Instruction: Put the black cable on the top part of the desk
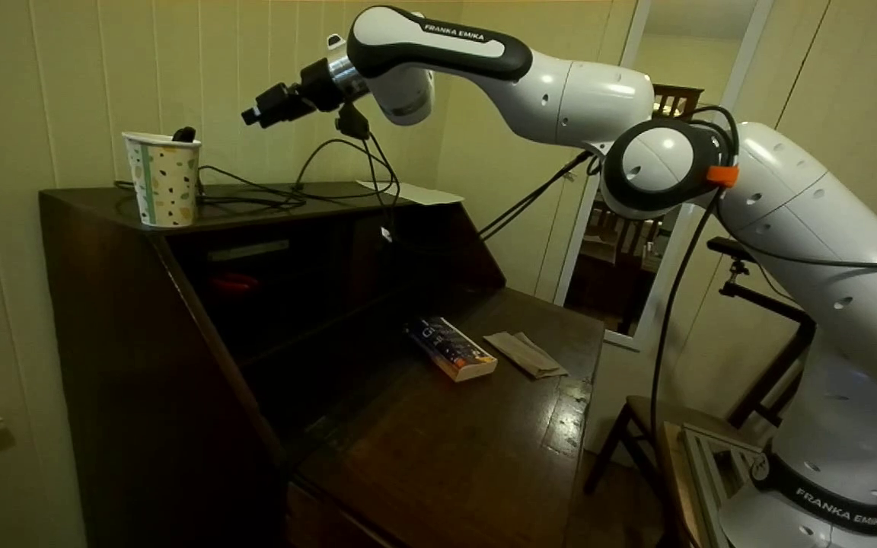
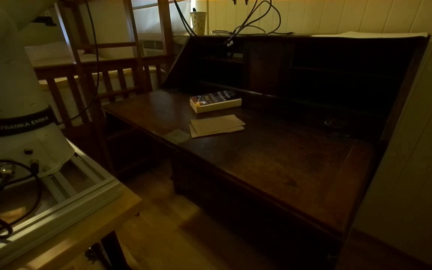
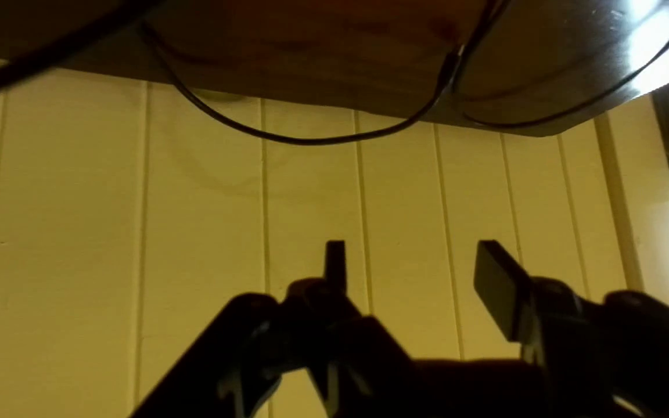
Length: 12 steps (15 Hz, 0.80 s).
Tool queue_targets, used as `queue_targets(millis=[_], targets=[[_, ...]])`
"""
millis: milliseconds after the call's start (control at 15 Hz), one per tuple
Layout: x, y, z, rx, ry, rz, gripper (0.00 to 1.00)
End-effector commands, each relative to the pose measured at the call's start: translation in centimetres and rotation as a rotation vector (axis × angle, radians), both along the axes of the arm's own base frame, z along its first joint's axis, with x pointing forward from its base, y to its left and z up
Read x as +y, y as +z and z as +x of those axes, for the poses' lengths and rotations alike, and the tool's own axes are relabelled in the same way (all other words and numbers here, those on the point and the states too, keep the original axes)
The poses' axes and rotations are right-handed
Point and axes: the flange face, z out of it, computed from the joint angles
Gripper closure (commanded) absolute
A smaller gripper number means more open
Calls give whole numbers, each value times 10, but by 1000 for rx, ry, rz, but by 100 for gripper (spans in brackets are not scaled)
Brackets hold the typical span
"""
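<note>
The black cable (image 1: 256, 202) lies in loose loops on the top part of the desk (image 1: 92, 202), with one arch rising above the board. It also shows on top in an exterior view (image 2: 251, 26). In the wrist view the cable (image 3: 311, 141) curves across the dark board (image 3: 311, 52) and in front of the wall. My gripper (image 1: 250, 116) is in the air above the top board, apart from the cable. In the wrist view its fingers (image 3: 410, 261) are wide apart with nothing between them. Part of the cable is hidden behind the cup.
A spotted paper cup (image 1: 164, 183) with a black item in it stands on the top board. White paper (image 1: 423, 195) lies at its far end. A book (image 1: 454, 350) and folded brown paper (image 1: 526, 354) lie on the writing leaf. The arm's own cables (image 1: 530, 199) hang near the desk.
</note>
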Motion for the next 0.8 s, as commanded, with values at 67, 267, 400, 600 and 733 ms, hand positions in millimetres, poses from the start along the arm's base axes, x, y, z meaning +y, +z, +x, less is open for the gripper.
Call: queue_targets(millis=[67, 267, 400, 600, 733], targets=[[0, 50, -15, 16, -11, -8, 2], [0, 92, -33, 41, -31, -116, 0], [-5, 122, -48, 41, -59, -220, 0], [-12, 169, -70, -10, -110, -329, 0], [-13, 164, -64, -39, -89, -302, 0]])
